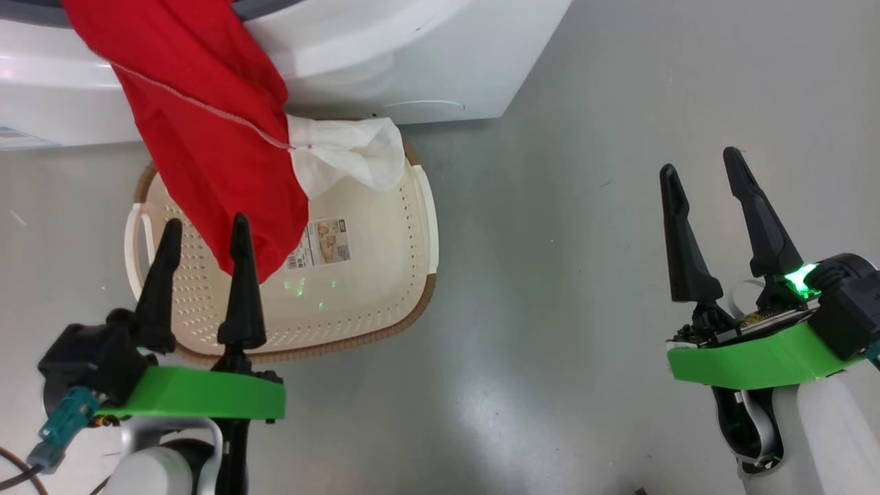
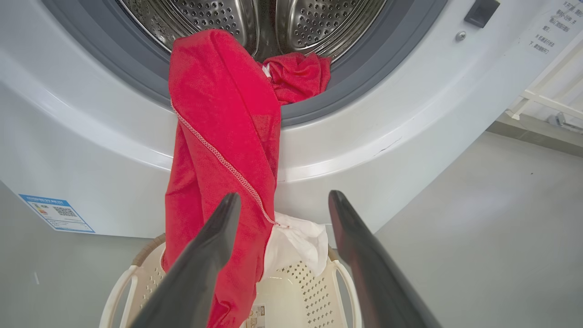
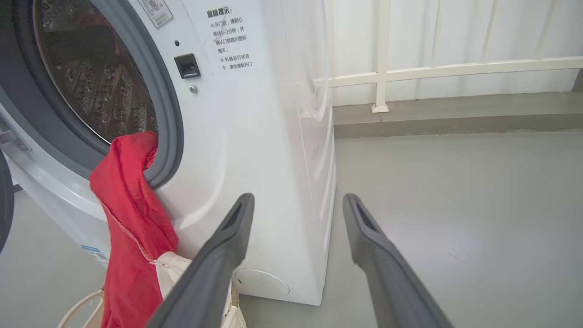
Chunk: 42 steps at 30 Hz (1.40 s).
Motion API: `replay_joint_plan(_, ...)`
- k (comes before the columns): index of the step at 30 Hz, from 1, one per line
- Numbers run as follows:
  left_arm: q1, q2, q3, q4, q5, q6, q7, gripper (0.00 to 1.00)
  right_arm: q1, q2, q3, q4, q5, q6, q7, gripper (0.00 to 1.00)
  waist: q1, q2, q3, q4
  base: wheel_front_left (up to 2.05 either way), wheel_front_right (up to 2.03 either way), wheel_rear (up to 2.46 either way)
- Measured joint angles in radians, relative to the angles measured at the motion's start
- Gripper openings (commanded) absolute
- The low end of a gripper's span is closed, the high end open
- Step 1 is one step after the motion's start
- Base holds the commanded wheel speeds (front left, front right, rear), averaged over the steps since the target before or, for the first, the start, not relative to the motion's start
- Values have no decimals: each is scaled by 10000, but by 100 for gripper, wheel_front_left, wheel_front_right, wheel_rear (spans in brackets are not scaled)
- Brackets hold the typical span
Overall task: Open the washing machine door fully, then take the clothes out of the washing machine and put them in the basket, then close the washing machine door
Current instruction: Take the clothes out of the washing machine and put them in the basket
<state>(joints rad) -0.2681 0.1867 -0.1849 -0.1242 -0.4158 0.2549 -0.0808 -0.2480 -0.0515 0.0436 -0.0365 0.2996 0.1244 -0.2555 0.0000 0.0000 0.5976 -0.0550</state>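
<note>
The washing machine point(image 1: 385, 62) stands with its drum opening point(image 2: 227, 13) uncovered. A dark curved edge of the washing machine door point(image 3: 4, 200) shows at the far left, swung away. The red clothes point(image 2: 218, 114) hang from the drum over the grey ring, and their white part point(image 1: 347, 155) rests on the far rim of the basket point(image 1: 385, 275). The basket sits on the floor against the machine's front. My left gripper point(image 1: 205, 221) is open over the basket's near side, just in front of the hanging cloth and holding nothing. My right gripper point(image 1: 700, 160) is open and empty over bare floor to the right.
A blue label point(image 2: 57, 213) is stuck low on the machine's front. A white railing point(image 3: 382, 73) on a raised grey curb runs behind the machine's right side. Grey floor point(image 1: 564, 275) spreads to the right of the basket and machine.
</note>
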Motion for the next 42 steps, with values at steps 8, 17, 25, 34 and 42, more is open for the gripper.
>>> replay_joint_plan(8,-491,-105,-8,723,-182,-90,-136,100,-1,0,15,4,4,0,0,100,0,0,30,-79,0,0,0)
replay_joint_plan(17,-1870,-274,-105,2048,-284,-192,-192,100,-9,0,58,40,86,0,0,100,-1,0,90,-204,0,0,0)
replay_joint_plan(25,-3087,-424,-92,3528,-284,-355,-378,100,-14,0,140,42,111,0,0,100,0,0,147,-349,0,0,0)
replay_joint_plan(34,-4488,-326,140,5653,-305,-372,-656,100,-31,2,244,46,171,0,0,100,0,0,255,-451,0,0,0)
replay_joint_plan(42,-5749,-222,249,7718,-362,-683,-1070,100,-112,2,324,38,171,0,0,100,0,0,387,-521,0,0,0)
